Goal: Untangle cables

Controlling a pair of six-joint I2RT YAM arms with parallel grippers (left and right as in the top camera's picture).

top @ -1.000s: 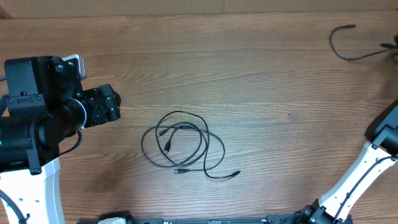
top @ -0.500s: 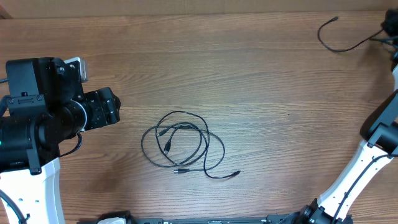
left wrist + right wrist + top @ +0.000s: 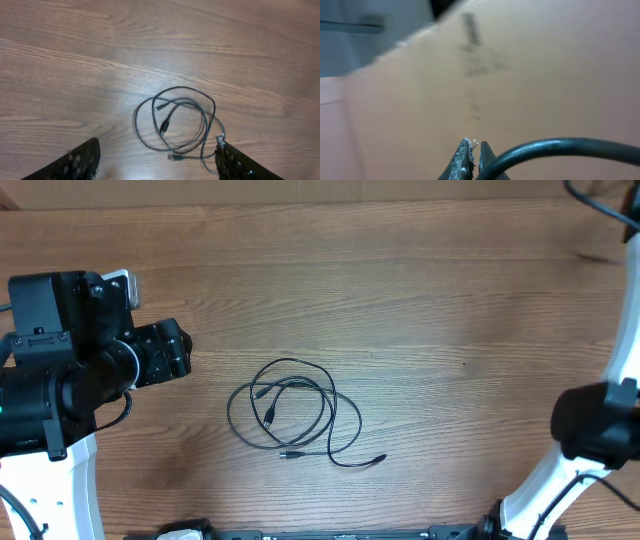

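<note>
Cables (image 3: 291, 416) lie looped together on the table (image 3: 420, 300) just ahead of the spread left gripper (image 3: 156, 150), which should take one outer strand clear of the crossings, while the pressed-together right gripper (image 3: 470, 157) apparently pinches a separate cord (image 3: 555, 148).

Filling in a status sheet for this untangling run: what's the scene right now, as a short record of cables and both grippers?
tangle: thin black cables looped together mid-table, plug ends loose, nothing touching them
left gripper: open, empty, left of the tangle and apart from it
right gripper: shut on lone cord, at the far right corner, away from the tangle
table: wood
</note>
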